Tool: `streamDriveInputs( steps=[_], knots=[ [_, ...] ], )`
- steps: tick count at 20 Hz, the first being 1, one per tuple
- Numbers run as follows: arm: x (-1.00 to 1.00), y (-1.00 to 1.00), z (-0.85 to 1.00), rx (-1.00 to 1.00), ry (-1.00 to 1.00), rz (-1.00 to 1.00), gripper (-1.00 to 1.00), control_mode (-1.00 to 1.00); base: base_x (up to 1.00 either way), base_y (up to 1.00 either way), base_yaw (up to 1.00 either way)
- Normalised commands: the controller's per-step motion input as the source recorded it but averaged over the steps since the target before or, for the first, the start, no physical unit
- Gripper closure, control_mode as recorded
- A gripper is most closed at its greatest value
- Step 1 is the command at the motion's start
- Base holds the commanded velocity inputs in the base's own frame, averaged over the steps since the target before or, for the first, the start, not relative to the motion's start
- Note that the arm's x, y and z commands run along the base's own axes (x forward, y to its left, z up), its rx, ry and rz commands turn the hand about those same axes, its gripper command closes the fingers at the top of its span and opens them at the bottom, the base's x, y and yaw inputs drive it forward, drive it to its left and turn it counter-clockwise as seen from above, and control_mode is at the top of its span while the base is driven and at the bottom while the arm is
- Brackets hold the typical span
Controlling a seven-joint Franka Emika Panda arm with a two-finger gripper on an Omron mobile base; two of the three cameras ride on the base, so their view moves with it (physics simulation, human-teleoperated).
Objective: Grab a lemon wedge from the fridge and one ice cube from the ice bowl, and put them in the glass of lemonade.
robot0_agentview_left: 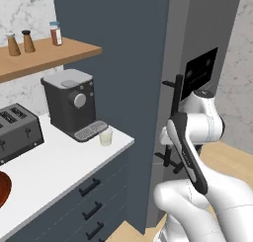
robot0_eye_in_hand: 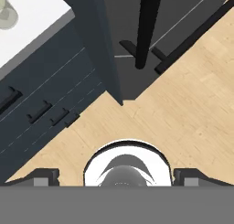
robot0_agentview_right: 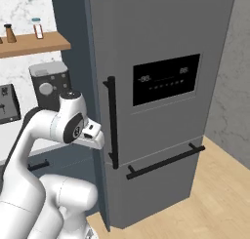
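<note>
At the far left of the left base view, the reddish-brown rim of the ice bowl (robot0_agentview_left: 3,187) is seen at the counter's (robot0_agentview_left: 54,167) edge, in front of the toaster (robot0_agentview_left: 17,131); whether an ice cube lies in it cannot be told. Further right, the glass of lemonade (robot0_agentview_left: 105,136) is stood just beside the drip tray of the coffee machine (robot0_agentview_left: 71,101), near the counter's corner closest to the fridge, presumably so that it can be reached from where the base is parked. In the hand view the same glass is glimpsed from above at the counter corner.

The gripper (robot0_agentview_right: 95,134) is held just beside the long vertical black handle (robot0_agentview_right: 112,122) of the fridge (robot0_agentview_right: 161,48), pointed down toward the floor, apparently to be brought onto the bar. Its fingers (robot0_eye_in_hand: 43,176) are spread wide apart, with nothing between them.

The fridge doors are shut, so the lemon wedge is judged to be behind them, out of sight. Opening the upper door is taken to be the step in hand.
</note>
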Motion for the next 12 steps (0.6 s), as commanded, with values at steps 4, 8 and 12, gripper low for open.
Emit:
streamDriveInputs(
  steps=[4, 8, 12],
  knots=[
    [0.0, 0.0, 0.0, 0.0, 0.0, 0.0, -1.0, 1.0, -0.01, -0.43, -0.08],
    [0.0, 0.0, 0.0, 0.0, 0.0, 0.0, -1.0, 1.0, 0.16, -0.01, -0.1],
    [0.0, 0.0, 0.0, 0.0, 0.0, 0.0, -1.0, 1.0, 0.28, -0.07, 0.0]
  ],
)
